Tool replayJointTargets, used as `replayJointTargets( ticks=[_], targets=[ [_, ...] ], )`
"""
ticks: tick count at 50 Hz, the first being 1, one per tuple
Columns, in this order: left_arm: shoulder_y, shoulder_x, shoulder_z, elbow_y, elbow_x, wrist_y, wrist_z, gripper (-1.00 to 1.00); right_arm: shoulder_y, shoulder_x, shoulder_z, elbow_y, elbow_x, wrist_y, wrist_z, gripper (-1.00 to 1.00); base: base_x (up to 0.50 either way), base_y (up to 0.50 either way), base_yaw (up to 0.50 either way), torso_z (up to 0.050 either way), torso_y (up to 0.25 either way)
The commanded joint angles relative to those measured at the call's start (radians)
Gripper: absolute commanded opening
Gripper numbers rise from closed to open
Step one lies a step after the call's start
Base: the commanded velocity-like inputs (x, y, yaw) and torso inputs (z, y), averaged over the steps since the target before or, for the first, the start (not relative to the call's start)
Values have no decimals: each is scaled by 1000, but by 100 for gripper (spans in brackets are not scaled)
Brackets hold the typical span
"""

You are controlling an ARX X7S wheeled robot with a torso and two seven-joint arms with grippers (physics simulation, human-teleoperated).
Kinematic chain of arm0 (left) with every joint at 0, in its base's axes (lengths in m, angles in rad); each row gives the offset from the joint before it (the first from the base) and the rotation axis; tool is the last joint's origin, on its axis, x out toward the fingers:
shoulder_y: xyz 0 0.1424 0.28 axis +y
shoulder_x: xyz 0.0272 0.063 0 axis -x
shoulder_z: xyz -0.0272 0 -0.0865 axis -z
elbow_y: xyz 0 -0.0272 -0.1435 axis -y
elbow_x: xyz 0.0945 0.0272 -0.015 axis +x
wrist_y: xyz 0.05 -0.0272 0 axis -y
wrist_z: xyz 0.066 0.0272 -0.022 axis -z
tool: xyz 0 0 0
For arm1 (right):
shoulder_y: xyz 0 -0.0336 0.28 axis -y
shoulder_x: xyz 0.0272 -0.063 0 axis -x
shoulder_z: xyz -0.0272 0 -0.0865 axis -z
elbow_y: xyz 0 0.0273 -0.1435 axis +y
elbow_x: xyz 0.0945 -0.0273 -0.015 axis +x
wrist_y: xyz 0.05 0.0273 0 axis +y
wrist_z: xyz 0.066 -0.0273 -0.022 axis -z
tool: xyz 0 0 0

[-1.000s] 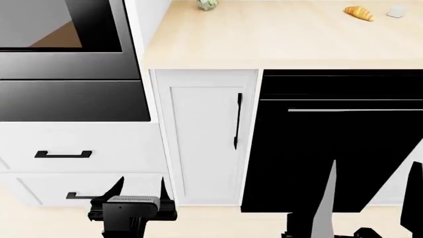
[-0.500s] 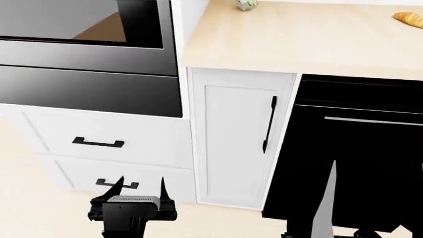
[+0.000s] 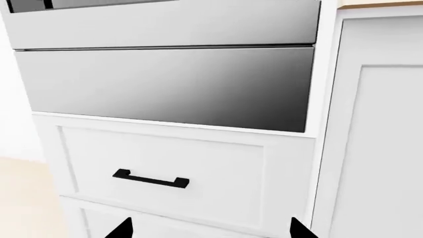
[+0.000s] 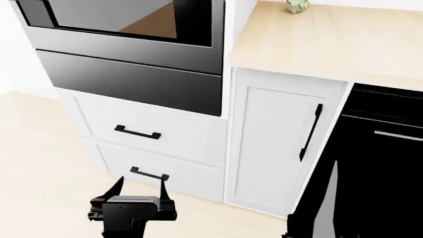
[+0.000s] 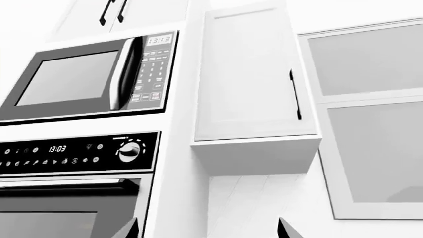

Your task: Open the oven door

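The oven door (image 4: 126,20) is a glossy black panel with a big glass window, at the upper left of the head view; it looks closed. Its steel-grey lower edge (image 3: 165,22) shows in the left wrist view. Its top, with a dark bar handle (image 5: 66,187), shows in the right wrist view. My left gripper (image 4: 140,191) is open and empty, low in front of the white drawers, well below the door. My right gripper (image 5: 208,232) is open and empty, and its wrist view looks up along the oven column. One right finger (image 4: 328,198) shows in the head view.
A plain windowless black panel (image 4: 132,82) sits under the oven door, above two white drawers (image 4: 158,148) with black handles (image 4: 137,133). A white cabinet door (image 4: 278,144) and a black dishwasher front (image 4: 390,163) stand to the right. A microwave (image 5: 92,79) and control panel (image 5: 79,151) are above the oven.
The head view has swung left: the oven, panel and drawers have slid right and toward the centre, and the dishwasher toward the right edge. Both grippers hold the same place in view.
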Motion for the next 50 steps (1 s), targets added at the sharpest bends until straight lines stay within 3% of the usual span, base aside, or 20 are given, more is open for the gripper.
replayJointTargets(
  ticks=[1,50],
  targets=[
    [-2,-3,6,0,-4,0,-4,100,1,6,-3,-4,3,2,5,100,0,0,355,0,0],
    [-3,-18,23,-3,-16,8,-23,100,2,24,-17,-1,-4,-2,29,100,0,0,358,0,0]
  ],
)
